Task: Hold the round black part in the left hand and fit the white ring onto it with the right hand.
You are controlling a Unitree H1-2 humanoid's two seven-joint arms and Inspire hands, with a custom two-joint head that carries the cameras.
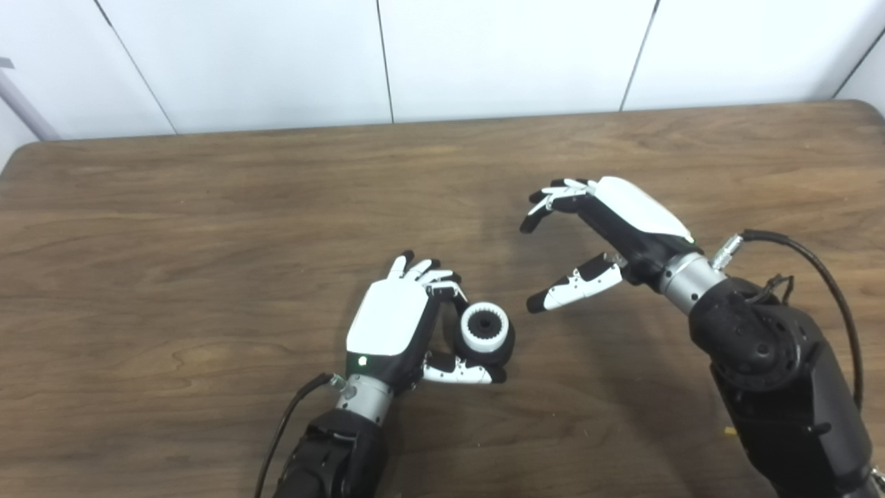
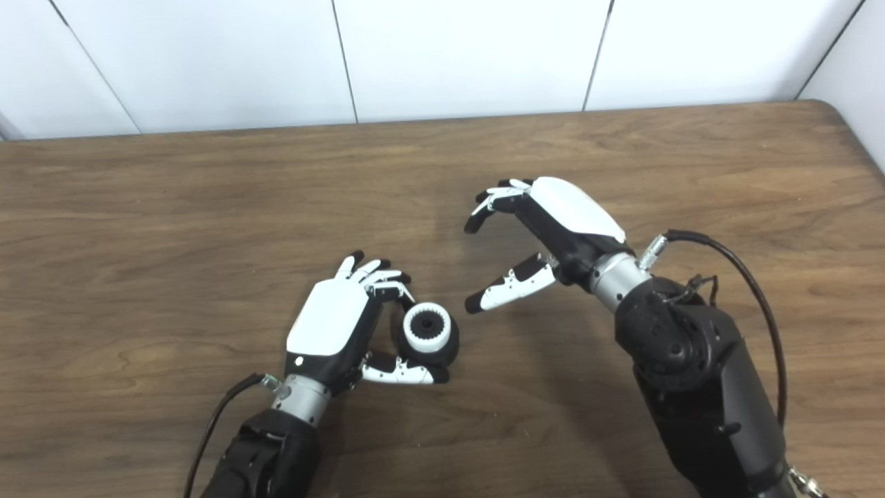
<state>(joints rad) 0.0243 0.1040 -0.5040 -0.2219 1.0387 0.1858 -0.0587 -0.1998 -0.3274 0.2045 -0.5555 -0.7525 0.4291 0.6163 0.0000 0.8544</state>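
The round black part point(image 1: 501, 346) rests low over the wooden table point(image 1: 207, 228), gripped by my left hand point(image 1: 404, 321) between its fingers and thumb. A white toothed ring point(image 1: 484, 326) sits on the black part, facing up. My right hand point(image 1: 608, 232) hovers to the upper right of the part, open, with fingers and thumb spread apart and nothing between them. Its thumb tip is a short way right of the ring, not touching it.
Behind the table's far edge stands a white panelled wall point(image 1: 484, 55). A black cable point(image 1: 823, 277) loops off my right forearm. A grey bar point(image 1: 24, 104) shows at the far left.
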